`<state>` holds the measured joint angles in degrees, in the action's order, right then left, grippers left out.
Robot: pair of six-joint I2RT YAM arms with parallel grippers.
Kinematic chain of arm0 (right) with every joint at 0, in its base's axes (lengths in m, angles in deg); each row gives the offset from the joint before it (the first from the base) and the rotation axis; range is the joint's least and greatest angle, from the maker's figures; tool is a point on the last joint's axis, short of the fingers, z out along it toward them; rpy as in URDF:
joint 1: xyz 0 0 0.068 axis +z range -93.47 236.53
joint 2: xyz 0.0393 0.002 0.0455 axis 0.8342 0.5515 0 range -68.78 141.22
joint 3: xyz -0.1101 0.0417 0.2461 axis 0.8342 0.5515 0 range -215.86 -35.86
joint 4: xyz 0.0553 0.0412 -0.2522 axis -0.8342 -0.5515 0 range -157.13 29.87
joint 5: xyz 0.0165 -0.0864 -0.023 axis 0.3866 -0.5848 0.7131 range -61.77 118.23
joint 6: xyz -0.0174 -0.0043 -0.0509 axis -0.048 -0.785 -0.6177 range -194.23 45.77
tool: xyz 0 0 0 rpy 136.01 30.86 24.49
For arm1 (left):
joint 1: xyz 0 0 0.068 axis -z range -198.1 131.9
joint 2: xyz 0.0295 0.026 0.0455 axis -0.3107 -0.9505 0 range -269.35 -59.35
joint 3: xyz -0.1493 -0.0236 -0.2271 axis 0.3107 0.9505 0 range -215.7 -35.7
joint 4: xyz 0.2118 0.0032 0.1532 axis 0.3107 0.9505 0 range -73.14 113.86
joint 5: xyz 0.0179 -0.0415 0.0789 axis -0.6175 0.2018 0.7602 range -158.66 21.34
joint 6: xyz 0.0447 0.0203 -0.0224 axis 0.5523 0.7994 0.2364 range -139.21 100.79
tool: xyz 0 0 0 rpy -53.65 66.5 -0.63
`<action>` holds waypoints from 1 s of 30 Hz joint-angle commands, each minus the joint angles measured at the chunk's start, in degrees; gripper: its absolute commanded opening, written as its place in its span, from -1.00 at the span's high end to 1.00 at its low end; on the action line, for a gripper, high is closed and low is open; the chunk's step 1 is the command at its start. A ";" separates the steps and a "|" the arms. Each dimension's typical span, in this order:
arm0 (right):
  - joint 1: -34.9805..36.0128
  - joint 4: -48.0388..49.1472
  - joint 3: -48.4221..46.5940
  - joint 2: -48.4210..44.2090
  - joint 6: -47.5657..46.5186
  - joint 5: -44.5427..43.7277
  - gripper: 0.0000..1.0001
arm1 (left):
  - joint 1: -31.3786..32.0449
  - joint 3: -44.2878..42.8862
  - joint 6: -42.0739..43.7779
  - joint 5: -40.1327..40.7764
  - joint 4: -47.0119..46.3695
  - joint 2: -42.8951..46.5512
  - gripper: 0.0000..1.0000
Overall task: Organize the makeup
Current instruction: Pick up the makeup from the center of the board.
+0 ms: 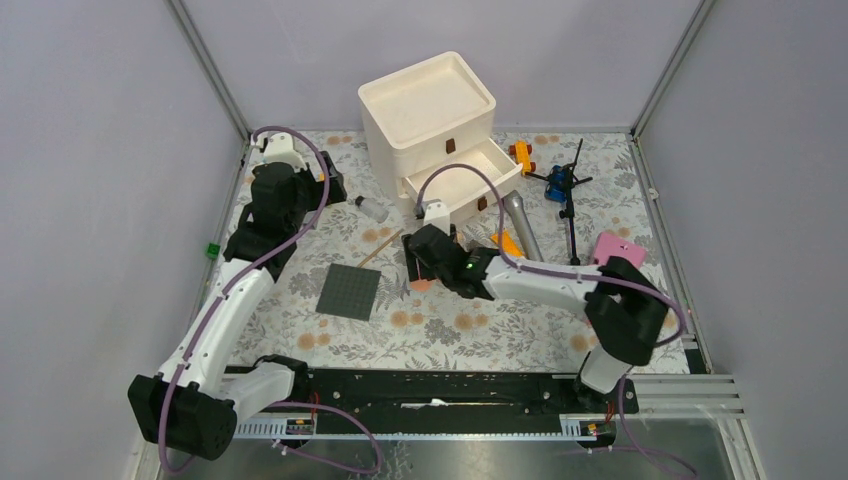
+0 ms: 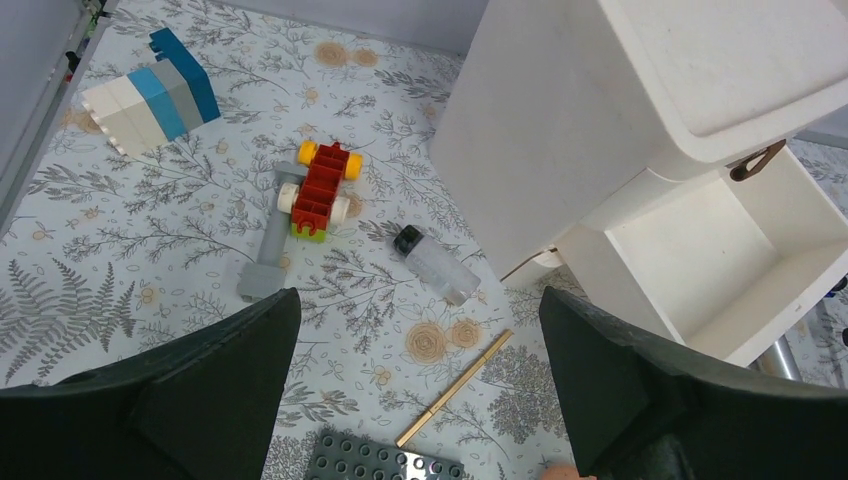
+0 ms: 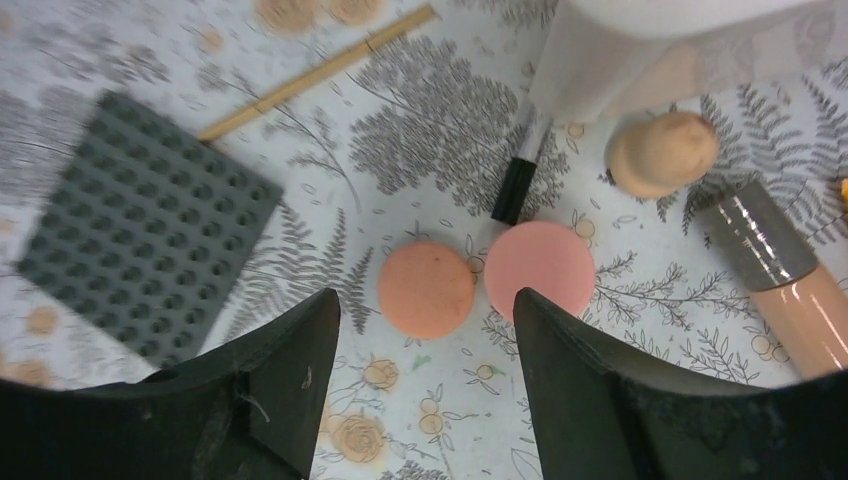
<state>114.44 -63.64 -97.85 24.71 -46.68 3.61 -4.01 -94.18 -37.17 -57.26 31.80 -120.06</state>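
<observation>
Your right fingers [image 3: 270,390] stand apart with nothing held, low over the table [image 3: 440,410]. One salmon-pink disc [image 3: 426,288] lies flat between their tips, and a pinker disc [image 3: 539,269] lies just beside it on the right. Just beyond the two lies a thin brush [image 3: 516,188], its black end toward you. A beige sponge [image 3: 660,152] and a beige tube [image 3: 790,290] lie further right, and a grey baseplate [image 3: 140,230] lies to the left.

Your left fingers [image 2: 230,390] are also spread and empty, held higher above the table. Ahead of them the black-capped clear bottle [image 2: 435,265] lies on its side near the foot of the white drawer unit [image 2: 600,120]. The unit's lower drawer [image 2: 740,260] is pulled open. A brick toy car [image 2: 318,190] sits beyond the bottle, to its left.
</observation>
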 commanded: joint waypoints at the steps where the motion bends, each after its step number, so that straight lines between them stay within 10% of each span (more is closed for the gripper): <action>1: 0.45 -1.77 -4.74 6.42 2.95 -5.17 -0.43 | -0.20 -0.14 -0.28 1.36 -1.94 0.59 -0.98; 30: -2.81 2.78 -9.42 20.48 4.38 -11.95 -0.34 | -0.68 -0.14 0.03 -0.81 -2.11 0.25 -0.98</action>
<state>112.95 -64.21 -109.02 45.65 -44.34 -7.85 -4.27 -94.18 -37.19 -57.44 31.87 -120.17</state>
